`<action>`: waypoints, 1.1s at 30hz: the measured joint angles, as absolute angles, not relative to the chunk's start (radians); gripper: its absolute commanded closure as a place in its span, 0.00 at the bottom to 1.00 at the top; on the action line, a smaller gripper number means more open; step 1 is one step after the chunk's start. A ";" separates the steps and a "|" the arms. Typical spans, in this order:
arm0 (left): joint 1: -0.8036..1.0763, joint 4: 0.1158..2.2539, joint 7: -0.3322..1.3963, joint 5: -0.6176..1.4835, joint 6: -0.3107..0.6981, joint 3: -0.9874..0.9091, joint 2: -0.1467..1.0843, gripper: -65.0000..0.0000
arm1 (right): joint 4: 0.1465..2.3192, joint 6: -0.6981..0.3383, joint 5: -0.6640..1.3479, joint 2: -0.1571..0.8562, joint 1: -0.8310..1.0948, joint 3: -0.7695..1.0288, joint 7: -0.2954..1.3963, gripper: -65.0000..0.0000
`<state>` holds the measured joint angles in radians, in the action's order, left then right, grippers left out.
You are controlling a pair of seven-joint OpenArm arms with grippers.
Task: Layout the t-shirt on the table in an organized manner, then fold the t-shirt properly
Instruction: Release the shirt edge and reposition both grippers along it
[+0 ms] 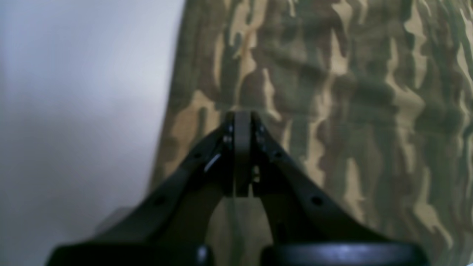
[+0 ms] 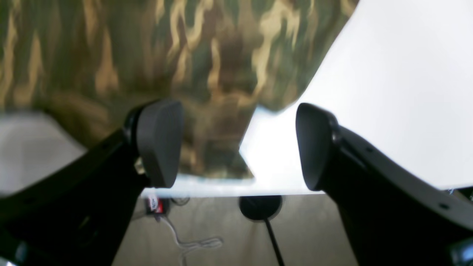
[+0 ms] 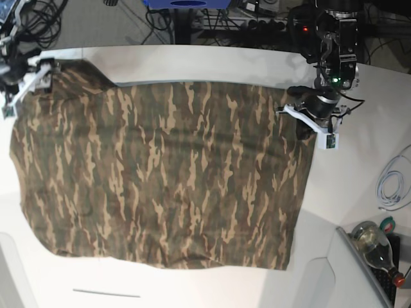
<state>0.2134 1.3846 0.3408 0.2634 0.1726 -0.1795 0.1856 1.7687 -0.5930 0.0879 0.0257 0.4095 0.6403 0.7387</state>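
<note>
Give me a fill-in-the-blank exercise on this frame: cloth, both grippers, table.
1. The t-shirt lies spread on the ____ table.
2. The left gripper has its fingers pressed ____.
3. The right gripper has its fingers ____, with nothing between them.
4. In the base view, the bottle lies at the ____ right corner.

Missing words: white; together; apart; bottom

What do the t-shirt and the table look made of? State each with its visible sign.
t-shirt: soft woven or knit cloth, matte camouflage print; it drapes and wrinkles flat. table: smooth white hard top, likely laminate or painted board; slight sheen, exact material unclear.
</note>
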 measured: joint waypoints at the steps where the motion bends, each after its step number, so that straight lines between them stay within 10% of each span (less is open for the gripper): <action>1: 0.213 1.384 0.337 0.266 0.183 -0.178 0.186 1.00 | 1.783 -0.595 0.088 0.021 0.442 0.630 0.741 0.30; 15: 0.197 1.384 0.340 0.262 0.175 -0.180 0.191 1.00 | 1.523 -0.656 0.101 0.051 0.397 0.619 0.653 0.32; 21: 0.198 1.374 0.338 0.263 0.176 -0.168 0.189 1.00 | 1.501 -0.677 0.084 0.062 0.418 0.619 0.660 1.00; 33: 0.200 1.375 0.336 0.263 0.175 -0.169 0.191 1.00 | 1.821 -0.697 0.094 -0.071 0.444 0.615 0.997 1.00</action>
